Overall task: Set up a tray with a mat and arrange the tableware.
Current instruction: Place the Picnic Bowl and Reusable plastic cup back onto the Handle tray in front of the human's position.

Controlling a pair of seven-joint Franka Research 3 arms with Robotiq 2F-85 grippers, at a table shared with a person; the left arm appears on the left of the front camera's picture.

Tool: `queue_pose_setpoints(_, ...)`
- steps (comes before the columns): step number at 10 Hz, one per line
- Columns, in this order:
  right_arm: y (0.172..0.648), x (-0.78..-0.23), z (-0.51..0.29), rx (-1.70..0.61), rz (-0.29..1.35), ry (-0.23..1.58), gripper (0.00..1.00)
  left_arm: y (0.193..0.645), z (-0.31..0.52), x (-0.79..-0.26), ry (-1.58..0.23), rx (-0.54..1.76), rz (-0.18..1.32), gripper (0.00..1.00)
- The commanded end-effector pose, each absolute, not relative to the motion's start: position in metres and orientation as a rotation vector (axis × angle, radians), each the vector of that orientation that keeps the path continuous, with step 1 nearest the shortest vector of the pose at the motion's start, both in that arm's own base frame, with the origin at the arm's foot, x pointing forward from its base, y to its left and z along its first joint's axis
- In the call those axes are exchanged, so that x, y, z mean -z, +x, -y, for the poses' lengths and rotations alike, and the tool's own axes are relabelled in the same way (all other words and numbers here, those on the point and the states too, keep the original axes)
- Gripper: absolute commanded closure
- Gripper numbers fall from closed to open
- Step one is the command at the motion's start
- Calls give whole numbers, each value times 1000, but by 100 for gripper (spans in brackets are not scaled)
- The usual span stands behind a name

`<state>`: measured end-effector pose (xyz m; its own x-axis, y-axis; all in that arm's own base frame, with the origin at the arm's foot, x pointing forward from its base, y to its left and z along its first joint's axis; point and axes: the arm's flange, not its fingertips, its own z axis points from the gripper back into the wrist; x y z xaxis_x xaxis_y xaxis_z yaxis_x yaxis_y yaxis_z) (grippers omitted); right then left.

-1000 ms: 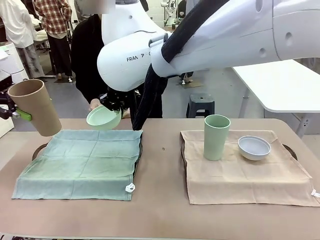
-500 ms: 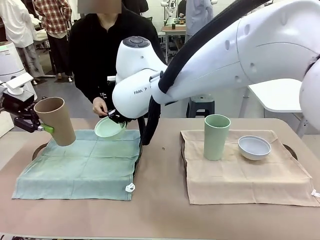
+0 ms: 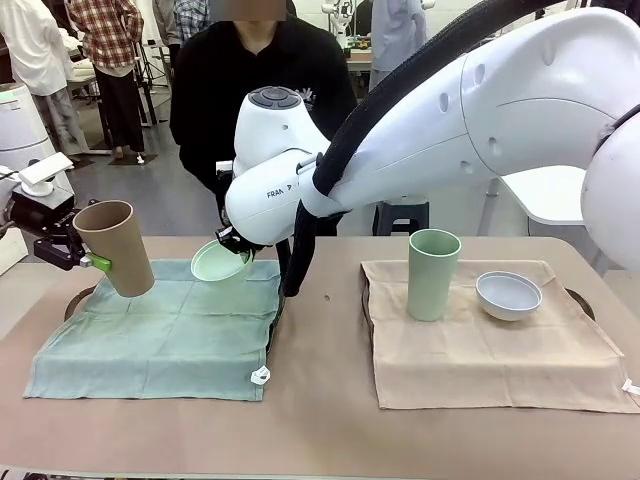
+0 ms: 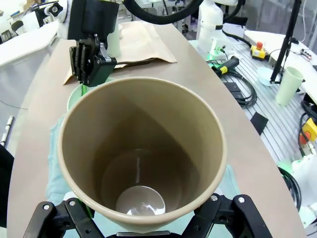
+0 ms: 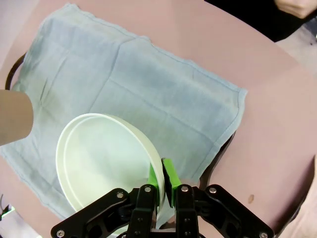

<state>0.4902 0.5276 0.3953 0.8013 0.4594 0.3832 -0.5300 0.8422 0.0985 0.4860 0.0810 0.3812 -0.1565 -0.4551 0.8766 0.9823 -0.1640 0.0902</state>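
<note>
Bowl (image 3: 219, 262), pinched by right gripper (image 3: 232, 240), had dropped toward green mat (image 3: 160, 325) left of centre; left gripper (image 3: 70, 252) clamped tan cup (image 3: 118, 247), lowered at frame's left.

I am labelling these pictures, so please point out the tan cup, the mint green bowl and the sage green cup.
tan cup (image 3: 118, 250), front view, on its outer side wall.
mint green bowl (image 5: 101, 158), right wrist view, on its inner surface.
sage green cup (image 3: 432, 280), front view, on its side wall.

The tan cup (image 4: 142, 157) and mint bowl (image 5: 104, 161) look smooth matt plastic, the green mat (image 3: 165, 325) soft creased cloth.
</note>
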Motion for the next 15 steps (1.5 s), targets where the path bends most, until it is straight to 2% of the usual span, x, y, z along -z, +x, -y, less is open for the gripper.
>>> queue_pose_setpoints(1,495,-382,-524,-534,300,247,94,495,-83,-371,-885,1583,870,12)
queue_pose_setpoints(3,501,-368,-530,-578,304,267,94,503,-79,-353,-823,1584,877,12)
queue_pose_setpoints(5,510,-359,-529,-572,293,248,94,513,-75,-339,-830,1578,847,12)
queue_pose_setpoints(12,528,-323,-525,-568,245,257,94,524,-72,-317,-878,1630,920,12)
queue_pose_setpoints(13,528,-322,-524,-577,242,266,81,525,-72,-313,-896,1627,906,12)
queue_pose_setpoints(14,528,-323,-524,-578,243,273,34,524,-73,-313,-905,1621,909,0)
queue_pose_setpoints(15,527,-326,-524,-576,248,274,21,523,-74,-315,-909,1616,909,0)
